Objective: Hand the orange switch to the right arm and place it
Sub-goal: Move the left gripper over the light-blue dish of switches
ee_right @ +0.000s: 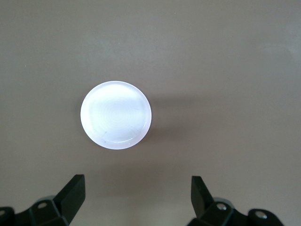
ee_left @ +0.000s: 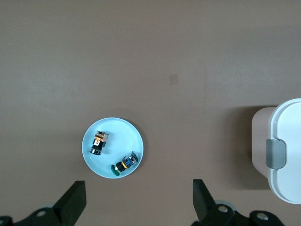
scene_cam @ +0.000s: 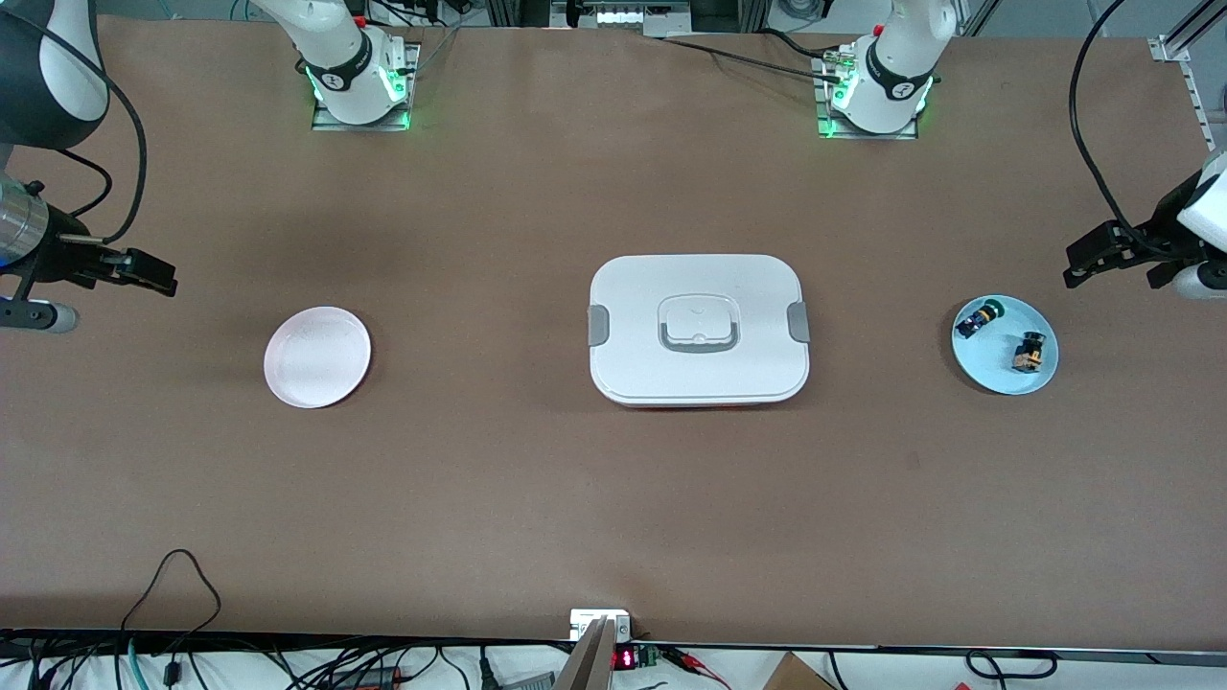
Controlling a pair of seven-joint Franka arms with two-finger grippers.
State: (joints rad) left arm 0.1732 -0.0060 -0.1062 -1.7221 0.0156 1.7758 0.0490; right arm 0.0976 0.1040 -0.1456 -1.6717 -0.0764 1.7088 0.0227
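At the right arm's end of the brown table (scene_cam: 537,498), the right gripper (scene_cam: 153,273) hangs w/ jaws spread wide, nothing in them. Near it lies a white plate (scene_cam: 317,356), bare. Mid-table sits a white lidded box (scene_cam: 699,329) w/ grey side clips. Toward the left arm's end, a light blue plate (scene_cam: 997,376) carries the orange switch (scene_cam: 1029,352) and a blue switch (scene_cam: 979,318), apart. Over that end the left gripper (scene_cam: 1112,261) hangs, jaws wide, empty. Cables run along the table's edges.

A robotics lab is showing itself here. Two arm bases (scene_cam: 362,81) are glowing green on the brown-covered table (scene_cam: 613,498), cables (scene_cam: 173,594) trailing along its edge.
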